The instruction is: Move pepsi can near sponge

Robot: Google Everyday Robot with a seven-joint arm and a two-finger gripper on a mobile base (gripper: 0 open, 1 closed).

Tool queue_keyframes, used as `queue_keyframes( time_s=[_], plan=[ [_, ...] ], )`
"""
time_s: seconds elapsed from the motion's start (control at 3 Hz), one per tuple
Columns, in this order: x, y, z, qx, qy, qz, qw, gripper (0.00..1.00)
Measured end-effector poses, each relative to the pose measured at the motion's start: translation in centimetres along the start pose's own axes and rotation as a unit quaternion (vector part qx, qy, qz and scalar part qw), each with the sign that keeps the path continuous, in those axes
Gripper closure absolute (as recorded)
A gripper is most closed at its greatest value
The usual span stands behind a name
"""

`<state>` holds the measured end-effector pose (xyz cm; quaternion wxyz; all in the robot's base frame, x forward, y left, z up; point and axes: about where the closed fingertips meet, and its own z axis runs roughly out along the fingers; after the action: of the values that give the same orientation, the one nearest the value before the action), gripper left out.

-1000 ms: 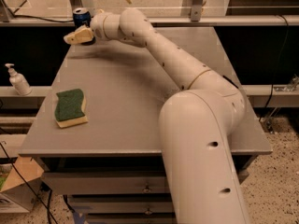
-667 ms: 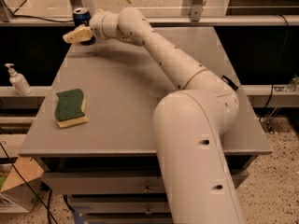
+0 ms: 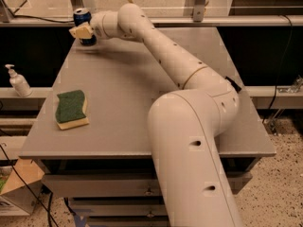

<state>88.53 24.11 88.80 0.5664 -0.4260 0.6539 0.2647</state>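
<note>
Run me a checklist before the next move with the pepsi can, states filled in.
1. Pepsi can stands upright at the table's far left corner: ok.
2. End effector is at the can, covering its lower front: ok.
3. Grip on the can is secure: cannot tell.
4. Sponge lies flat, green side up, near the table's left front edge, well apart from the can: ok.
5. Nothing stands on the table between the can and the sponge: ok.
6. Pump bottle is off the table, on the ledge to the left, out of that path: ok.
</note>
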Motion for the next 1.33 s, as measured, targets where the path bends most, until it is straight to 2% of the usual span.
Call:
queue_keyframes(
  time_s=[0.33,0.67,1.0,1.33],
  plan=[
    [0.0,0.0,-0.6,-0.003,-0.001,0.006,1.0,0.64],
    [-0.7,0.6,-2.5,-0.015,-0.003,0.001,0.9999,0.87],
    [-1.8,2.1,-6.2,-0.054,-0.012,-0.01,0.9984,1.0],
    [-2.1,4.9,-11.8,-0.106,-0.012,-0.024,0.994,1.0]
  ],
)
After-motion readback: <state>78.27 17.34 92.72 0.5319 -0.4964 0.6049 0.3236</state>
